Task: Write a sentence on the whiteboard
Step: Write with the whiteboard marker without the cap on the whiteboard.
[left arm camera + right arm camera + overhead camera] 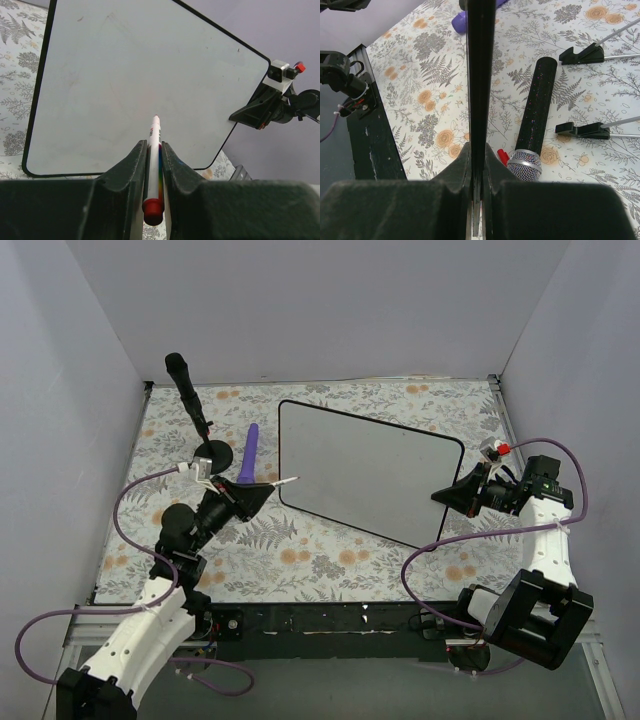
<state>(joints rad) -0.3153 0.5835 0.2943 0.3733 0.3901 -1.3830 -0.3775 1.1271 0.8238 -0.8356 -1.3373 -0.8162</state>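
While the left pincer [153,144] is clamped on a slim white marker pen with a red butt end [153,170], aimed at the large glossy white whiteboard with a thin black rim [150,65], the right pincer [476,146] grips that board's edge, apparently propping it tilted for writing. No sentence shows yet. A black microphone [188,390] and a purple stick [248,455] sit beside the board, likely clear.

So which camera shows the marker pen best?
The left wrist view: the marker fills the middle, clamped in the left hand, tip toward the whiteboard. The top view shows only a thin white sliver; the right wrist view shows none.
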